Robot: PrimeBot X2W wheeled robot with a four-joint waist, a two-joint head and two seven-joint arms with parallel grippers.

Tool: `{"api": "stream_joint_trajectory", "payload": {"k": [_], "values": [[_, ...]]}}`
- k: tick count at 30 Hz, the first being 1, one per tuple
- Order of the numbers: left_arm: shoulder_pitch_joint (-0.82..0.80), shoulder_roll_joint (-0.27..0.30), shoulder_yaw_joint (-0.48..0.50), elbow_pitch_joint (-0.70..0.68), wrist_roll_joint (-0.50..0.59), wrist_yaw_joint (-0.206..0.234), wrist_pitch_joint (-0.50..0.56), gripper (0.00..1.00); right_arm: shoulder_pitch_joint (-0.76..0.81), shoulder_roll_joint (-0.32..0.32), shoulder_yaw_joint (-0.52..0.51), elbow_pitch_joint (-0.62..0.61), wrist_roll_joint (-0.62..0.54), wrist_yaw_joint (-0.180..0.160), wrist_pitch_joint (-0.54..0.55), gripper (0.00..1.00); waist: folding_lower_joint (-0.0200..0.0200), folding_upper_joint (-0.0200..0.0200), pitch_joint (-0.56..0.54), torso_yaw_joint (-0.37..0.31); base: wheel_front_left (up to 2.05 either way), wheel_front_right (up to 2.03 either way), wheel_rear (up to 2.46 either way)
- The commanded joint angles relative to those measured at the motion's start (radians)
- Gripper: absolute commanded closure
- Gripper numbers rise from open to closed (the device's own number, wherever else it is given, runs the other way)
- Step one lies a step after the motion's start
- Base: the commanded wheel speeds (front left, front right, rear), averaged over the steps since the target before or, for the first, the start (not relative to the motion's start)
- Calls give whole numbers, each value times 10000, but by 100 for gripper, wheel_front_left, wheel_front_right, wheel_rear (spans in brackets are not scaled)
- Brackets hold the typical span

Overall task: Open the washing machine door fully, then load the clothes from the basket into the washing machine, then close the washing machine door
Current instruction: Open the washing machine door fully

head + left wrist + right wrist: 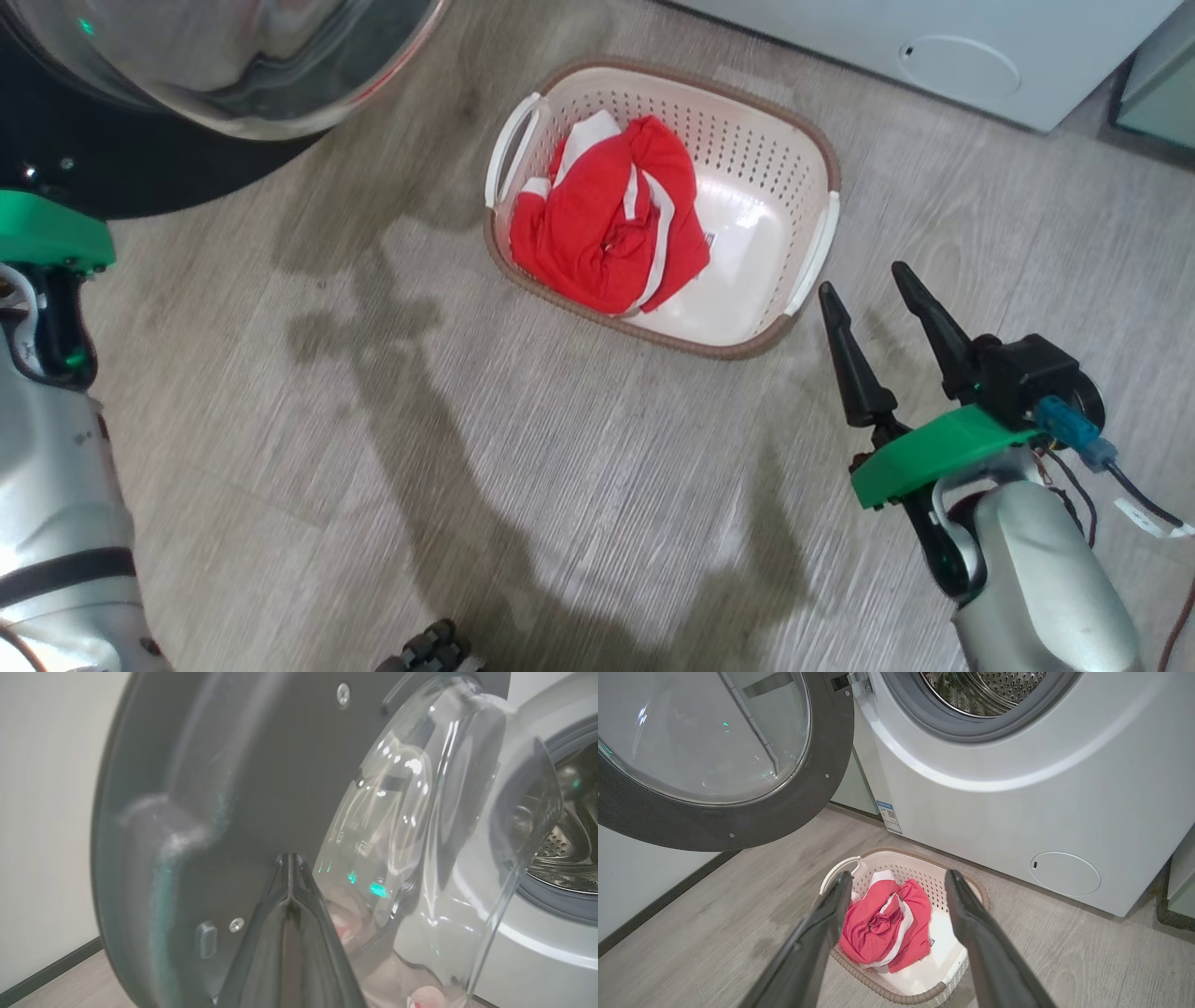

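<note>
Closest in the right wrist view, the right pincer [899,874] is seen with its two dark fingers spread wide and nothing held between them; it is held by the near right corner of the basket [887,994], apart from it. The basket is set on the grey wood-look floor [373,420] just in front of the washing machine [1017,812], and the clothes [873,933], red with white stripes, are bunched in its left half. The washing machine door [738,826] is swung wide to the left on its hinge, its black rim and clear glass bowl turned towards the room, so that the steel drum [994,690] and grey gasket [924,714] are exposed. The left pincer [289,858] is closed tight, its fingers pressed together with nothing gripped, and is pointed at the door's inner face beside the glass bowl; whether the tips touch it cannot be told. A small round white flap [1064,873] is seen low on the machine's right.
</note>
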Motion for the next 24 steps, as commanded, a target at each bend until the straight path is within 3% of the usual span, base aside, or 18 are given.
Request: {"api": "stream_joint_trajectory", "payload": {"k": [1, 14, 24], "values": [[-92, 504, 276, -313, 155, 1, -49, 100, -108, 93, 271, -324, -7, 2, -4, 0, -2, 0, -117, -13, 0, 0, 0], [1319, 386, -737, -767, 562, -13, -49, 100, 54, 93, 642, 437, 919, 2, -558, 0, -2, 0, -1748, -373, 0, 0, 0], [3032, 330, -2597, -1428, 523, -14, -49, 100, 509, 93, 618, 1025, 1684, 2, -733, 0, -2, 0, -3659, -1163, 0, 0, 0]]}}
